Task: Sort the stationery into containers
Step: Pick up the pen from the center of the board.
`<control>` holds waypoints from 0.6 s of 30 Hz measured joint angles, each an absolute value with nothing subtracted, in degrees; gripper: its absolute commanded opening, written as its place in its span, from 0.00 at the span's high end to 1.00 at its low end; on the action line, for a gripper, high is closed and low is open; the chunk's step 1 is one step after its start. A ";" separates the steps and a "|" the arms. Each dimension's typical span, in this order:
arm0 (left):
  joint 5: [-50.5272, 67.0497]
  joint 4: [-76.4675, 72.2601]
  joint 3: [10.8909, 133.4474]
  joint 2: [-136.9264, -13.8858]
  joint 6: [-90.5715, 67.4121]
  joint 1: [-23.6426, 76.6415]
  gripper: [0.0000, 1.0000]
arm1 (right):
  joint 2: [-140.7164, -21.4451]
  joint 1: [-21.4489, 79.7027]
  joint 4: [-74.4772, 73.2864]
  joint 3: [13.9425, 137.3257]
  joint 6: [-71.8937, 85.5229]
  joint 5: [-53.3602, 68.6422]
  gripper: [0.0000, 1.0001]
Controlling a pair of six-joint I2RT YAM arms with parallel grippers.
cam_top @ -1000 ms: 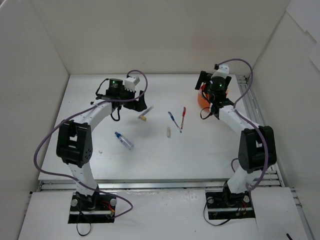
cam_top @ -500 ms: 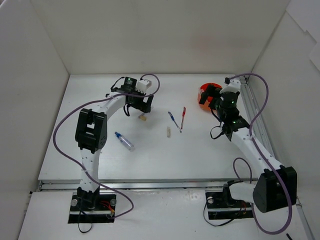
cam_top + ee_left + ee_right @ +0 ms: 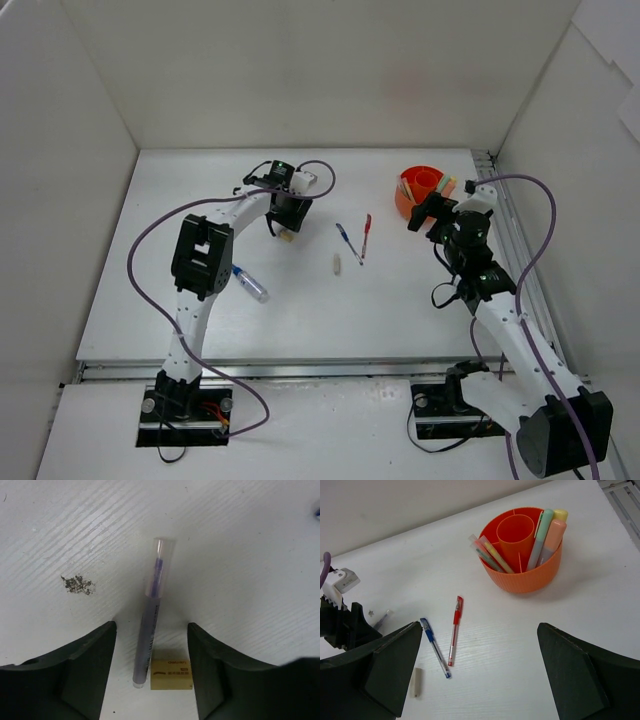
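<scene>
In the left wrist view a purple pen with a clear cap [image 3: 151,620] lies on the table beside a small beige eraser block [image 3: 171,675]. My left gripper [image 3: 151,672] is low over both, open, one finger on each side with gaps showing. From above it sits at the back middle [image 3: 285,215]. The orange pot [image 3: 525,580] holds several highlighters and pens. My right gripper [image 3: 477,680] hangs wide open and empty, in front of the pot [image 3: 420,172]. A red pen [image 3: 455,630], a blue pen [image 3: 435,647] and a beige stub [image 3: 417,681] lie loose to its left.
A blue-capped clear tube [image 3: 248,282] lies near the left arm's elbow. A patch of dark crumbs [image 3: 77,584] marks the table left of the purple pen. White walls close in the table on three sides, and a rail [image 3: 505,215] runs along the right edge.
My left gripper has moved right and down over the purple pen and eraser, its jaws narrowing. My right arm has drawn back from the pot toward the near right.
</scene>
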State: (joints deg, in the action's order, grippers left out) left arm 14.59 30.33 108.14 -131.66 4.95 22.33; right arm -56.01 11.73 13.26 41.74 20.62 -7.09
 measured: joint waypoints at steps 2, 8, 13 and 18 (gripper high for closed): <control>14.17 30.81 108.73 -132.00 4.82 22.83 0.63 | -55.18 11.73 12.60 41.15 20.97 -7.09 0.02; 13.63 30.81 109.73 -132.68 4.45 22.92 1.00 | -53.36 11.73 11.53 39.75 21.54 -7.07 0.02; 13.69 31.11 110.37 -132.88 4.36 22.87 1.00 | -51.75 11.73 10.87 39.27 22.50 -6.11 0.02; 14.68 31.09 111.72 -132.88 4.60 22.87 1.00 | -50.85 12.34 10.61 39.24 22.63 -3.38 0.02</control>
State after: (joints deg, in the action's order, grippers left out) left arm 14.68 31.09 111.72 -132.88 4.60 22.87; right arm -50.85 12.34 10.61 39.24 22.63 -3.38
